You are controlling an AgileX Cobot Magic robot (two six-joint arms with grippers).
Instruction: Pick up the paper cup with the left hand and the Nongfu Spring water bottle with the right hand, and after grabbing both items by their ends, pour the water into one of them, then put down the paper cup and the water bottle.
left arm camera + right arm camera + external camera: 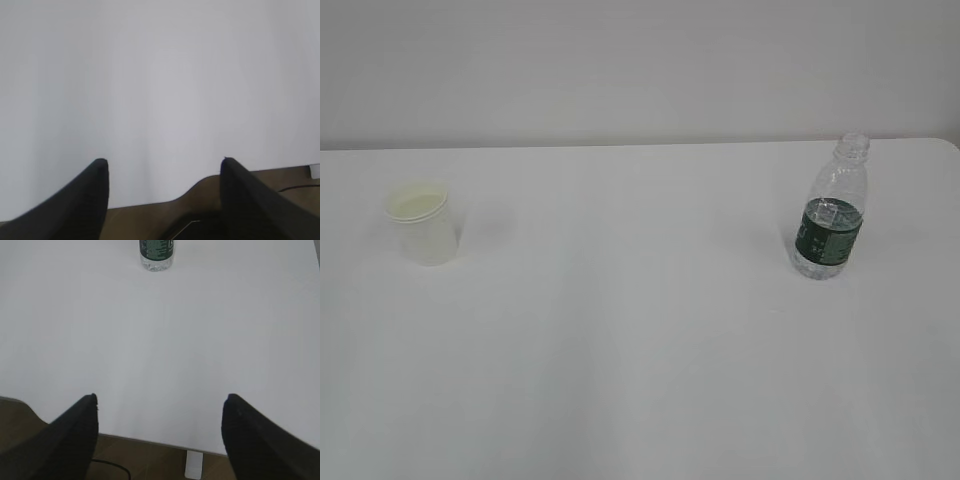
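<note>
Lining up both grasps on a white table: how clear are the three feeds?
Exterior view: soft, flat light, cup low-contrast against the table, bottle distinct. Left wrist view: blank white, no cup. Right wrist view: bottle cropped at top edge.

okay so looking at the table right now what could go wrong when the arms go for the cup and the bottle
1. The water bottle has no cap and holds water, so a bump from the right gripper could tip and spill it.
2. The paper cup looks light; a sideways nudge might topple it or squeeze it out of shape.
3. The left wrist view shows only bare table ahead of the left gripper, so its approach may be misaimed.
</note>
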